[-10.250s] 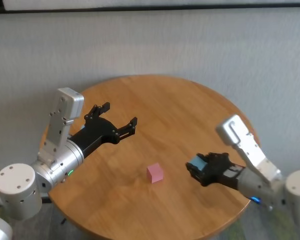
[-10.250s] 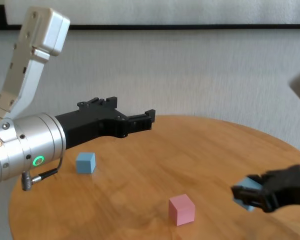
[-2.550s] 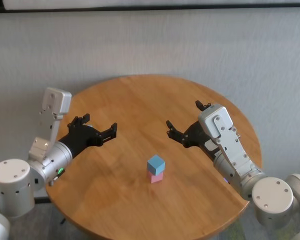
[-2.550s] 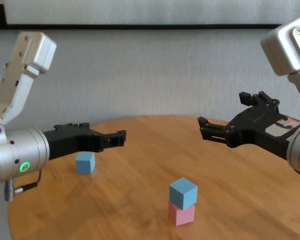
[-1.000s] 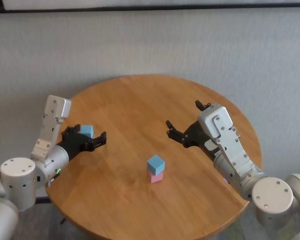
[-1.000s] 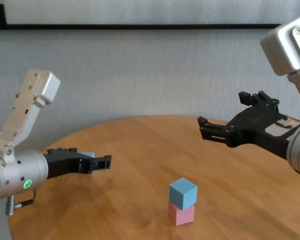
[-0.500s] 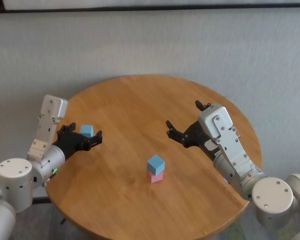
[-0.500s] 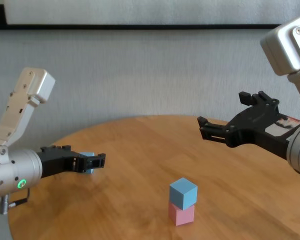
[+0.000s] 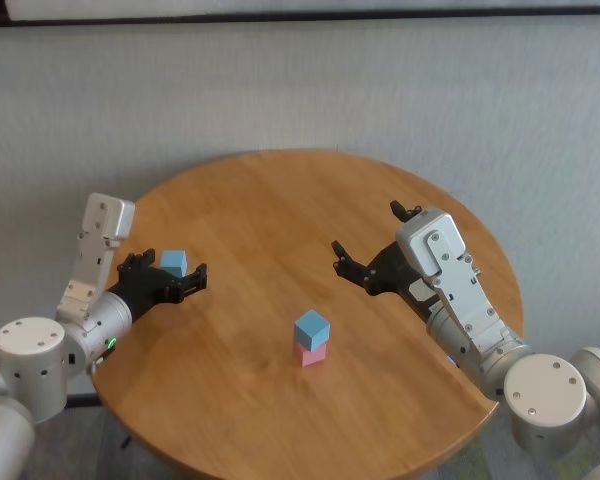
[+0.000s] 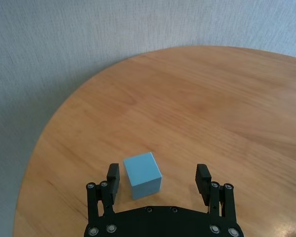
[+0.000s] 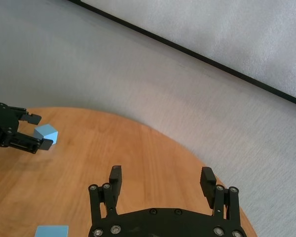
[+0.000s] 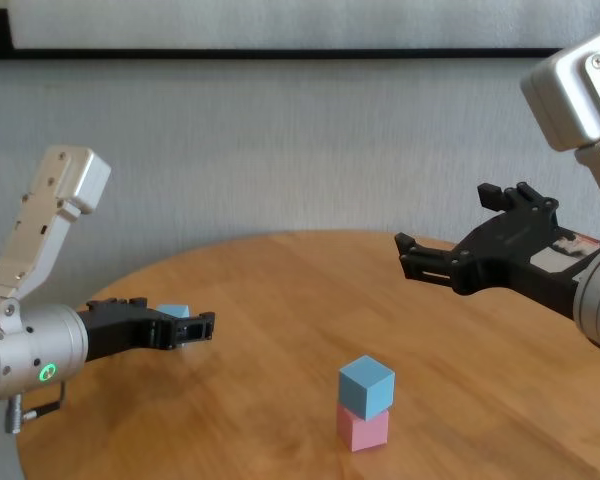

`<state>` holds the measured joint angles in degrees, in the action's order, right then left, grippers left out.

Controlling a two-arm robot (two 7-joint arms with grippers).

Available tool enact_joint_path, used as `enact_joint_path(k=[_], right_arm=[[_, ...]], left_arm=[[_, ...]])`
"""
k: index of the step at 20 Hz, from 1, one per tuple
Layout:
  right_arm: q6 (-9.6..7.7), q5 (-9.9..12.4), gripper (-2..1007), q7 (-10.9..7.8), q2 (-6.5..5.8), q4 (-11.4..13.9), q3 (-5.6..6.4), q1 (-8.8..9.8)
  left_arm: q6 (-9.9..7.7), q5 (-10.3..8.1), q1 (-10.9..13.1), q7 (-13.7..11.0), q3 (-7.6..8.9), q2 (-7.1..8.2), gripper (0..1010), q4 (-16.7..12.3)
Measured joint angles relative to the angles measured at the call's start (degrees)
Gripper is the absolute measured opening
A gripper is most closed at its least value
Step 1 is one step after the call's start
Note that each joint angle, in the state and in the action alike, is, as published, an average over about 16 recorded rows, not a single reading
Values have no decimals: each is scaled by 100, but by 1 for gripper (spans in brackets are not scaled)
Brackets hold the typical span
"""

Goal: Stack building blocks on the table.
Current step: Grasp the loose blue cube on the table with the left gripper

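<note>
**Loose blue cube sits between the left hand's spread fingers**

A round wooden tabletop (image 9: 280,200) is seen from above. Near its middle, a light blue cube (image 9: 312,328) rests on top of a pale pink cube (image 9: 311,352), forming a two-block stack. A second light blue cube (image 10: 143,175) lies alone on the tabletop near its left edge, well apart from the stack.

The left hand (image 10: 159,180) is held low at that loose cube, fingers apart and clamped on nothing. In the left wrist view the cube is seen inside the gap between the two fingertips, closer to one fingertip (image 10: 113,173) than to the other and not clearly touching either. The cube is turned slightly, so its faces are not quite square to the finger pads. It is judged that a closing of the fingers would meet the cube off centre and might nudge or twist it before it is gripped.

The right hand (image 9: 378,245) is held above the tabletop's right side, fingers spread and empty, far from the loose cube. The left hand is plainly the nearer one.
</note>
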<state>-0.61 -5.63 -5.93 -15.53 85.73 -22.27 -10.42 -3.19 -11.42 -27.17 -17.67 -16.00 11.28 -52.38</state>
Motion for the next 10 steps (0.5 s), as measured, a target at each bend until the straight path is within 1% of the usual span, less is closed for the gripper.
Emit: enact_joint_path(k=[10], right_arm=[[0,0,1005,0,0,0,0,0]], left_arm=[[84,71,-142,-85,40,-66,1000,305]])
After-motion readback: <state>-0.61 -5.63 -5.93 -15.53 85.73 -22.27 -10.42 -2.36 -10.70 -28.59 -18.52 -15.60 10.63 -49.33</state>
